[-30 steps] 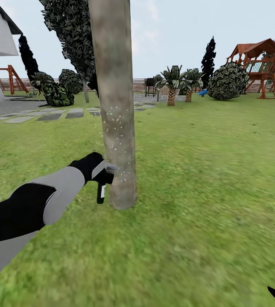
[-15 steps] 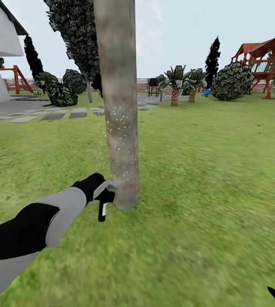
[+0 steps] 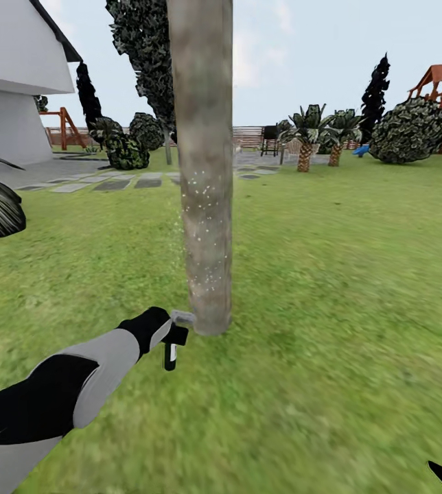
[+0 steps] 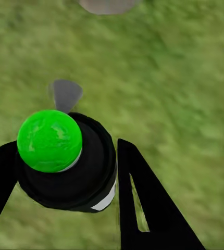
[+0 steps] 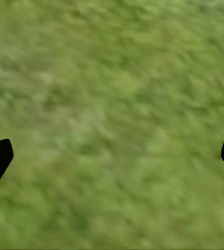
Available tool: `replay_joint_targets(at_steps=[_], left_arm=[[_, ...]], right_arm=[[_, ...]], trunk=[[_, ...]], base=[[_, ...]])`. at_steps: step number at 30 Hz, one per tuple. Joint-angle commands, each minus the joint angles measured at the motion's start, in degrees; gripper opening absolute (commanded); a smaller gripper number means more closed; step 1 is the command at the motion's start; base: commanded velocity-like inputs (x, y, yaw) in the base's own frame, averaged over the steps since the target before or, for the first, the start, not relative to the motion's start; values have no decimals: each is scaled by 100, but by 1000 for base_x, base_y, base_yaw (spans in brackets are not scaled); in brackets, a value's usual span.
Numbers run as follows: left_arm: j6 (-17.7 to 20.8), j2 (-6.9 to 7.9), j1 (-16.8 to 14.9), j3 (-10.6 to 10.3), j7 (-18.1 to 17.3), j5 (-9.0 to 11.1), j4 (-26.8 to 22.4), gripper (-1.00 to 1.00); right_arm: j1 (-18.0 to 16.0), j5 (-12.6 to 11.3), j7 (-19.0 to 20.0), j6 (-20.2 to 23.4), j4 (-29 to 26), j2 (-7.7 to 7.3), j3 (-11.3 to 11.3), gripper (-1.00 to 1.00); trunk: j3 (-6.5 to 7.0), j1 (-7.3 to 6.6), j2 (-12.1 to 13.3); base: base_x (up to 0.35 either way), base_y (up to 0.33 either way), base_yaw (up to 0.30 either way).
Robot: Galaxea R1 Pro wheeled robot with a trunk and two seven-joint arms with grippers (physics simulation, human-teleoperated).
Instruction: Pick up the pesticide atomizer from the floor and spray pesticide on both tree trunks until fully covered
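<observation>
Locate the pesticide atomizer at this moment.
In the head view the pesticide atomizer sits in the left gripper, low at the base of the tree trunk, its nozzle almost touching the bark.

Pesticide atomizer: small black bottle with a white label patch, bright green round cap, grey nozzle. Held in the left tool, its black fingers closed on either side of the body; body hanging downward, nozzle pointed at the trunk base, just beside it, above the grass.

Tree trunk: straight, smooth, mottled grey-brown column, upright, branchless as far as seen, rooted in the lawn. Fine white specks dot its lower half.

Garden: wide green grass, slatted wooden fence at the far edge.
</observation>
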Motion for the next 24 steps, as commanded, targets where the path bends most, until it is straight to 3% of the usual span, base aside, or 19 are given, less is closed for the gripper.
replay_joint_targets(at_steps=[1,15,24], left_arm=[[-5,-2,2,-7,1,10,-1,-100],[-13,-10,2,-9,2,42,-3,-100],[-21,-23,3,-9,2,143,-3,-100]], right_arm=[[0,1,0,0,0,0,2,100],[1,1,42,0,-1,17,10,100],[1,-6,43,8,-8,18,9,100]], trunk=[[0,0,0],[0,0,0],[0,0,0]], base=[[0,-324,20],[0,-326,4],[23,-326,221]])
